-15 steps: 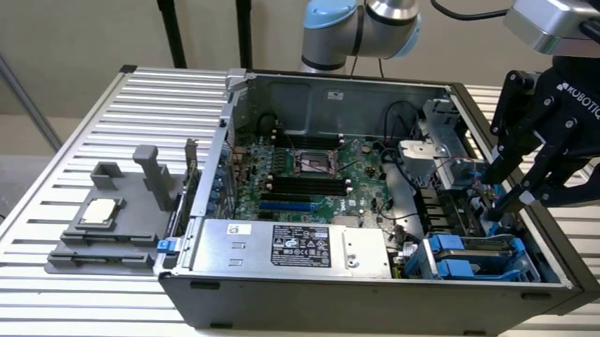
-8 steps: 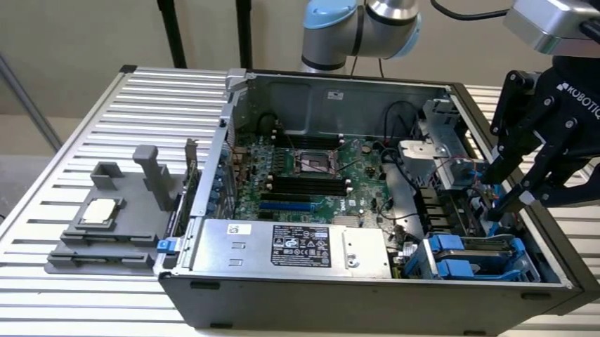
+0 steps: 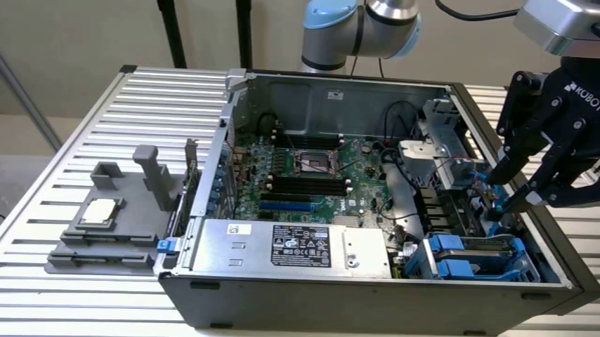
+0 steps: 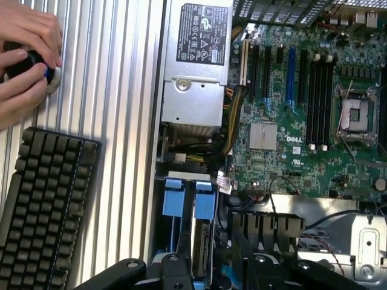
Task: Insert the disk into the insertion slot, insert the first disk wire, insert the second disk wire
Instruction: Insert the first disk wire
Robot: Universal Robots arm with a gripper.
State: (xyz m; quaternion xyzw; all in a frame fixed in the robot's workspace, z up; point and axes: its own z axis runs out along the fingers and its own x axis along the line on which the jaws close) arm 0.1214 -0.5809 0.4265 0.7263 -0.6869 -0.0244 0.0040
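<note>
Wrist view: hand (image 4: 25, 57), keyboard (image 4: 42, 208), insertion slot (image 4: 173, 204)

A ribbed silver tabletop (image 3: 140, 91) carries an open computer case (image 3: 375, 298), a grey holder (image 3: 94, 261) just beside it on the exterior view's left, and a black keyboard (image 4: 42, 211) near a person's hands (image 4: 27, 27) cupping a dark knob (image 4: 27, 63).

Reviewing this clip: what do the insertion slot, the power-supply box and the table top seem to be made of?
The insertion slot looks like moulded plastic, matt slate-blue with brighter blue tabs. The power-supply box looks like bare sheet metal, silver-grey with a dull sheen and a black label stuck on. The table top is probably aluminium, with pale ribbed slats and a soft shine.
</note>
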